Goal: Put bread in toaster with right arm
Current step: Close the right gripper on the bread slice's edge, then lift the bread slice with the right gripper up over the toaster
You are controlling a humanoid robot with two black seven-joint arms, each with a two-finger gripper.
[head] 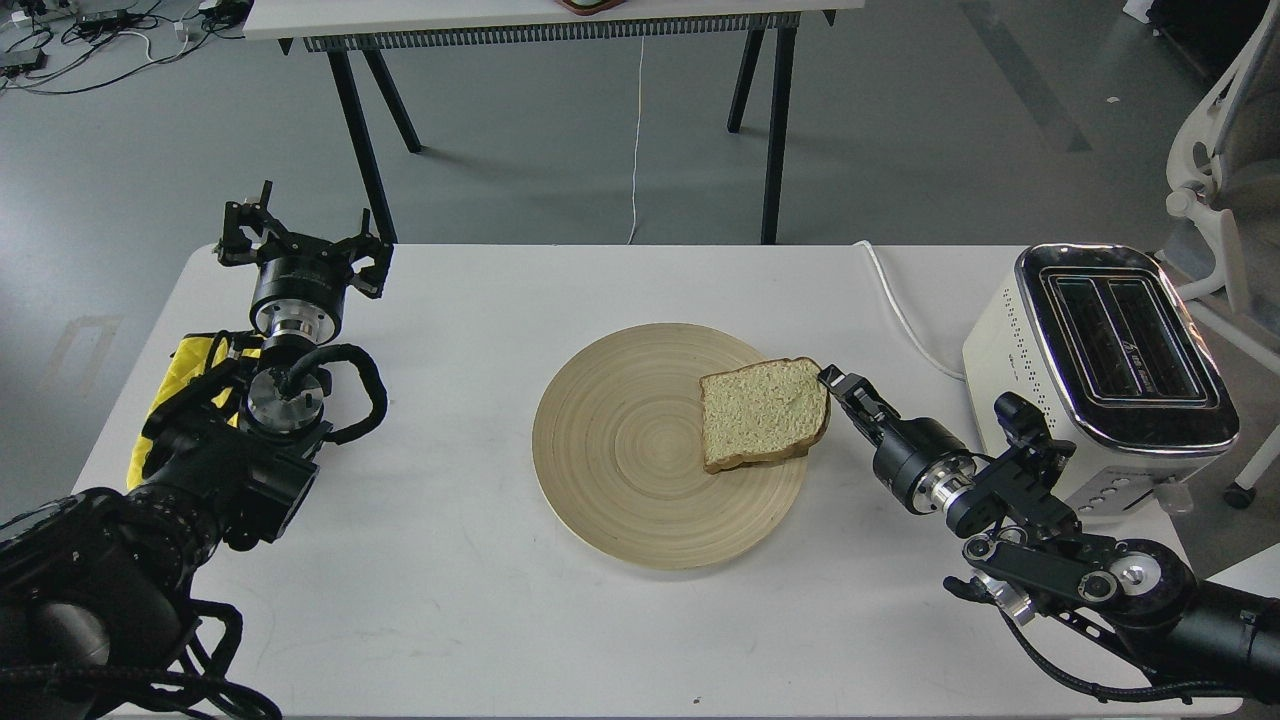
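I count one slice of bread; it lies on the right part of the one round wooden plate at the middle of the white desk, its right edge jutting a little past the plate's rim; its near edge looks doubled, so I cannot rule out a second slice beneath it. My right pincer reaches in low from the right and its tip meets the slice's right crust; I see it almost end-on and dark, so I cannot tell how far its fingers are parted or whether they have hold of the crust. One toaster stands at the desk's right edge, just beside my right arm, with two empty slots in its chrome top; one white cord runs from it toward the desk's far edge. My left pincer points up at the far left of the desk, its two fingers spread wide, holding nothing; one yellow cloth shows beside that arm.
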